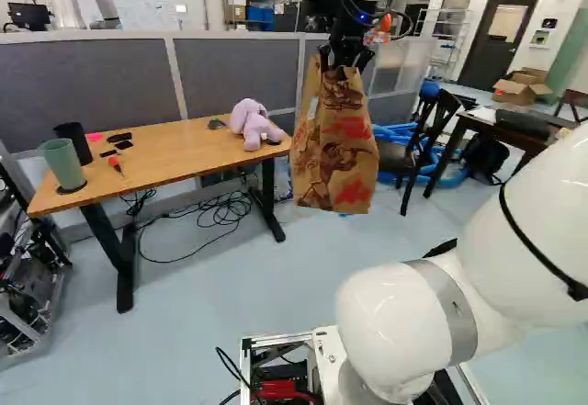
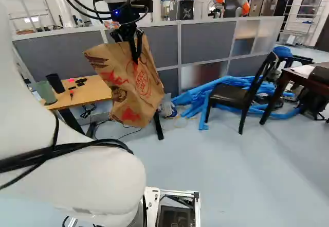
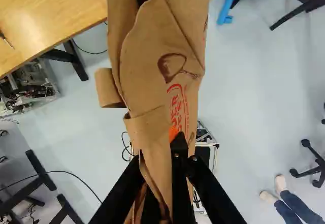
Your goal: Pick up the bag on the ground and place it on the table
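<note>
Grey partition [image 1: 83, 79] runs behind the work area, pale blue floor [image 1: 202, 286] below. Going left to right in left base view.

Far left: open-frame equipment [image 1: 23, 304] by the wooden table [image 1: 165, 162]. On the table's left part: green cup [image 1: 62, 164], black cup [image 1: 73, 143] just behind it, then a pink item [image 1: 94, 136], small black pieces [image 1: 119, 137] and a screwdriver [image 1: 117, 166]. Lilac plush toy [image 1: 250, 122] lies near the right end. Loose black cables [image 1: 225, 208] on floor, under and ahead of the table.

Next, paper bag [image 1: 335, 152]: in the air, off the floor, not on the table; shows just beside the table's right end. Gripper [image 2: 135, 52] has it by the top, fingers closed down with paper pinched between them. Bag hangs below, slightly tilted in right base view.

Right of bag: blue tubes [image 2: 205, 95] on floor, black chair [image 2: 229, 94] in front of them, dark table [image 1: 496, 129], cardboard boxes [image 1: 524, 86] behind that.
</note>
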{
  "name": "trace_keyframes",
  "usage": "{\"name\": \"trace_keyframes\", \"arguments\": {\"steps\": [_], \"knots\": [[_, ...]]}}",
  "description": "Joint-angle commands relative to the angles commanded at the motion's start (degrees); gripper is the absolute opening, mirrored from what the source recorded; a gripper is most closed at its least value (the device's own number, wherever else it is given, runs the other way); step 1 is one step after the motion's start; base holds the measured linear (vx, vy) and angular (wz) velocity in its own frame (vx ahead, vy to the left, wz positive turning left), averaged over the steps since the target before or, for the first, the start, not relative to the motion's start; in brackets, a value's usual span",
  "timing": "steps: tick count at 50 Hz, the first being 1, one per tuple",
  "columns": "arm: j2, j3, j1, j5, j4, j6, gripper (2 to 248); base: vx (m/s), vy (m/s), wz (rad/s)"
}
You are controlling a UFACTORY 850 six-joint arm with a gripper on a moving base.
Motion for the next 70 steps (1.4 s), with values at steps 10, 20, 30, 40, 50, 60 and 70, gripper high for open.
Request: {"name": "trace_keyframes", "arguments": {"steps": [10, 20, 30, 40, 50, 60, 70], "knots": [[0.0, 0.0, 0.0, 0.0, 0.0, 0.0, 21, 0.166, 0.139, 0.278], [0.0, 0.0, 0.0, 0.0, 0.0, 0.0, 21, 0.163, 0.146, 0.289], [0.0, 0.0, 0.0, 0.0, 0.0, 0.0, 21, 0.167, 0.169, 0.302], [0.0, 0.0, 0.0, 0.0, 0.0, 0.0, 21, 0.154, 0.171, 0.298], [0.0, 0.0, 0.0, 0.0, 0.0, 0.0, 21, 0.155, 0.168, 0.274], [0.0, 0.0, 0.0, 0.0, 0.0, 0.0, 21, 0.152, 0.123, 0.030], [0.0, 0.0, 0.0, 0.0, 0.0, 0.0, 21, 0.145, 0.112, -0.010]]}}
